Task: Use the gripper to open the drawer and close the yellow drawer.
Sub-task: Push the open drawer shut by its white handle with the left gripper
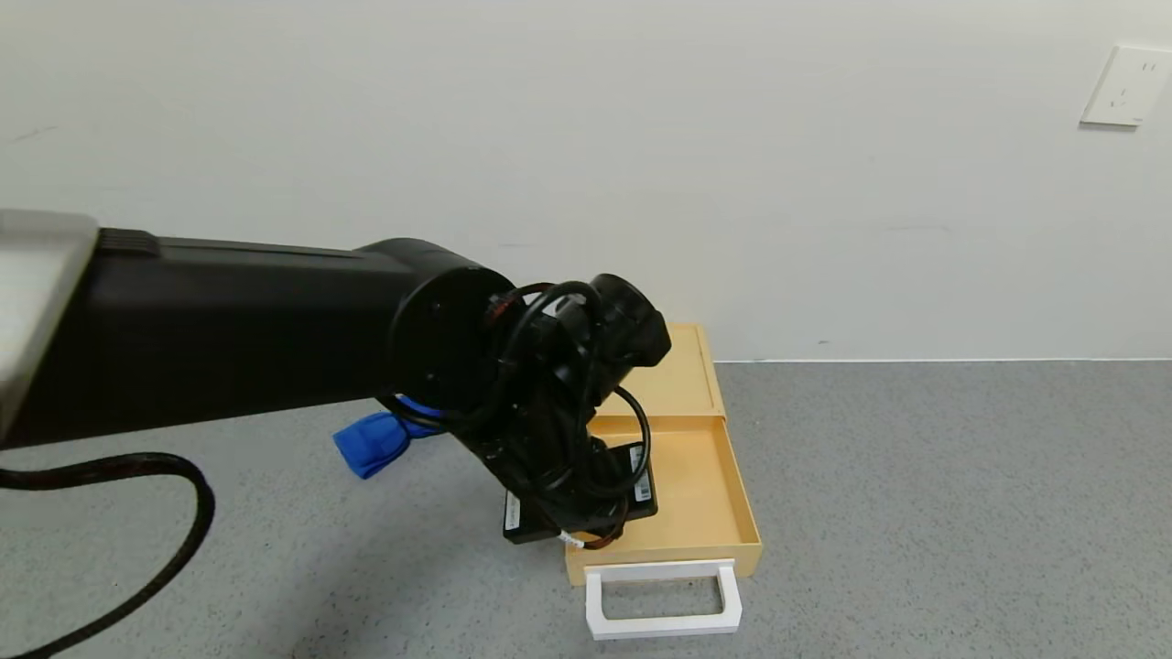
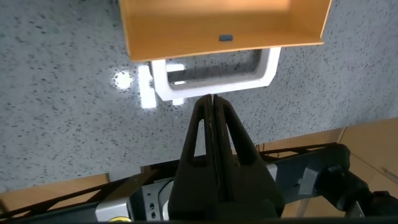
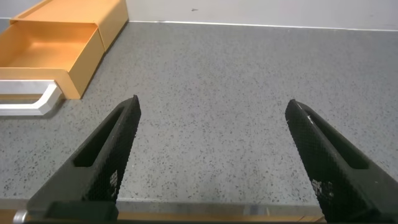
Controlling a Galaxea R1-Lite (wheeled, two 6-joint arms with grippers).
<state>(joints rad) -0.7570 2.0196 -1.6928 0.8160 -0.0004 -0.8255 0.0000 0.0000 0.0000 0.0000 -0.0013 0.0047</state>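
Note:
The pale yellow drawer (image 1: 700, 485) stands pulled out of its box (image 1: 676, 371) against the wall, and its tray is empty. Its white loop handle (image 1: 661, 599) points toward me. My left gripper (image 1: 586, 538) hangs over the drawer's front left corner, mostly hidden by its own black wrist and cables. In the left wrist view, the left gripper (image 2: 212, 99) is shut on nothing, with its tips well above the outer bar of the handle (image 2: 214, 81). My right gripper (image 3: 211, 109) is open and empty over bare table to the right of the drawer (image 3: 53, 53).
A blue bundled cloth (image 1: 371, 444) lies left of the box, partly behind my left arm. A thick black cable (image 1: 156, 522) loops over the table at the left. A wall socket (image 1: 1124, 85) is at the upper right. Grey speckled table (image 1: 916, 513) spreads right of the drawer.

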